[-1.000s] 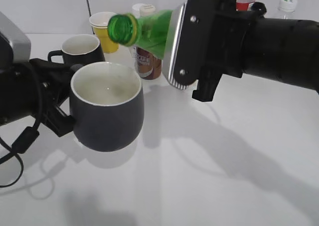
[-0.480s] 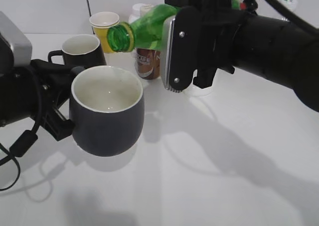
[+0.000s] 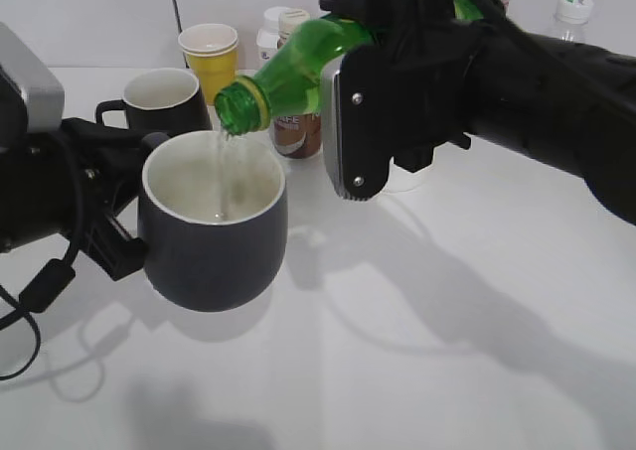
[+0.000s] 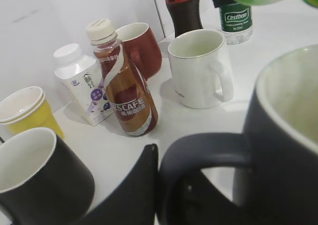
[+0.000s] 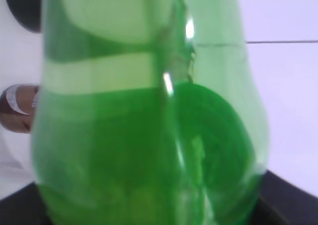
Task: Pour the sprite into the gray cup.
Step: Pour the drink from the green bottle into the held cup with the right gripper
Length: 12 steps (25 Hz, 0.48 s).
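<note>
The gray cup (image 3: 214, 241) is held off the table at the left; its rim also shows in the left wrist view (image 4: 290, 111). My left gripper (image 3: 114, 236) is shut on its loop handle (image 4: 198, 150). My right gripper (image 3: 368, 122) is shut on the sprite (image 3: 293, 68), a green bottle tilted neck-down to the left. Its open mouth sits just above the cup's rim and a thin clear stream falls into the cup. The bottle fills the right wrist view (image 5: 149, 125) between the dark fingers at the bottom corners.
Behind the cup stand a black mug (image 3: 159, 97), a yellow paper cup (image 3: 211, 58) and a brown Nescafe bottle (image 4: 124, 88). The left wrist view also shows a white mug (image 4: 201, 68), a red mug (image 4: 141, 48), a small white bottle (image 4: 82, 86) and a cola bottle (image 4: 183, 6).
The sprite has tipped further down and its mouth has moved lower, over the cup. Liquid now streams into the cup. The cup has stayed about where it was.
</note>
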### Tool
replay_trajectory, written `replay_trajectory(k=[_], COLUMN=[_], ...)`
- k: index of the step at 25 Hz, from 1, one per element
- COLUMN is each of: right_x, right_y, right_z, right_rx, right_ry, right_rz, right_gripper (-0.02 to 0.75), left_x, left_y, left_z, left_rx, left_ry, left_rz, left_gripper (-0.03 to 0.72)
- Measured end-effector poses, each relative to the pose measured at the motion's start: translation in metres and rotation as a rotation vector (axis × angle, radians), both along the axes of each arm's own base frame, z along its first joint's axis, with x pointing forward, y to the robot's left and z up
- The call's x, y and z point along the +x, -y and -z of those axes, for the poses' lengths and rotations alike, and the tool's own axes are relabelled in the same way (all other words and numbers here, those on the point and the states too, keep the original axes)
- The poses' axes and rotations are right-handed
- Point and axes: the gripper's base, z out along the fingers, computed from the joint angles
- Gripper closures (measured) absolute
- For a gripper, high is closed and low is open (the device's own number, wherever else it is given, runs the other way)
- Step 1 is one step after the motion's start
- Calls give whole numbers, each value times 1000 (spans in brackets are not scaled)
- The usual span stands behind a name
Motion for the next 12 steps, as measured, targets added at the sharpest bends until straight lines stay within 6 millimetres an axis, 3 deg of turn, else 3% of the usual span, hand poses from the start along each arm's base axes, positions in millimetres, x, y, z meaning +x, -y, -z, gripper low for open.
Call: replay_trajectory(k=[12], right_x=[0], right_y=[0], right_z=[-1], right_rx=[-70], right_ry=[64], right_rz=[-14], right_gripper=[304], left_x=[-1], left_y=[1], left_z=[1], left_rx=[24], left_ry=[12], left_rz=[22], left_gripper=[638])
